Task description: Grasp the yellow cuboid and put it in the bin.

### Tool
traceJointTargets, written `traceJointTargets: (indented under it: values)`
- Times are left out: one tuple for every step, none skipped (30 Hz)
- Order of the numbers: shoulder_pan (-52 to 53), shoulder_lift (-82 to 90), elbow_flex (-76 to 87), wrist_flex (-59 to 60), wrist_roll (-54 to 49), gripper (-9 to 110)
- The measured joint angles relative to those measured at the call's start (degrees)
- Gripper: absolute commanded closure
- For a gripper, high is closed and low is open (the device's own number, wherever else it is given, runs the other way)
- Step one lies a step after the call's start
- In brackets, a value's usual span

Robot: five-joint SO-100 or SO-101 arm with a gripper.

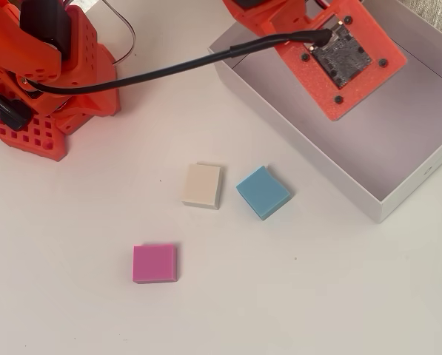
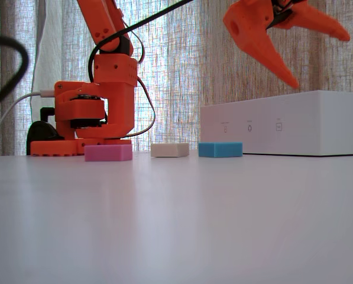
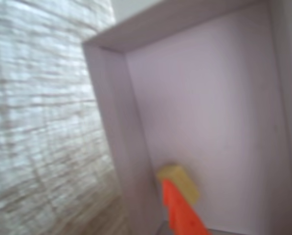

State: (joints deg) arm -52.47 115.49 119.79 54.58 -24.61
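The yellow cuboid (image 3: 181,180) lies on the bin's pale floor, close to a wall, and shows only in the wrist view. One orange finger (image 3: 181,211) reaches in front of it from the bottom edge and does not grip it. The fixed view has my gripper (image 2: 319,60) hanging high above the white bin (image 2: 282,127), open, with nothing between its spread fingers. From overhead, the wrist with its camera board (image 1: 340,53) covers part of the bin (image 1: 295,127) and hides the cuboid.
A cream block (image 1: 202,186), a blue block (image 1: 263,191) and a pink block (image 1: 155,263) lie on the white table to the left of the bin in the overhead view. The arm's orange base (image 1: 47,89) and a black cable (image 1: 169,70) stand at the upper left.
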Motion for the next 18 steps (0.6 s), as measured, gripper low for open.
traceJointTargets:
  values:
    - [0.79,1.14,0.0,-2.37,0.0,56]
    - [2.2,2.46,0.0,-5.27,0.0,57]
    - [3.6,3.96,0.0,-8.09,0.0,59]
    - [5.27,5.62,0.0,-10.99,0.0,60]
    - [7.12,7.65,0.26,-14.15,0.0,60]
    - [8.44,9.67,0.62,-16.44,0.0,60]
    - [9.93,12.3,0.88,-18.63,0.0,61]
    - [11.69,15.29,1.67,-20.39,0.0,63]
    - [13.8,18.37,2.64,-22.06,0.0,64]
    - [16.35,21.71,3.96,-23.47,0.0,66]
    - [19.16,25.05,5.27,-24.17,0.0,68]
    - [22.24,28.56,6.86,-24.08,0.0,68]
    - [24.79,32.34,8.44,-23.64,0.44,68]
    - [27.33,35.95,10.11,-22.5,1.67,68]
    - [29.44,39.46,11.69,-20.74,2.9,68]
    - [32.17,42.63,13.62,-18.63,4.75,68]
    - [35.07,46.14,16.35,-16.17,6.06,68]
    - [37.62,48.96,18.63,-13.8,6.68,68]
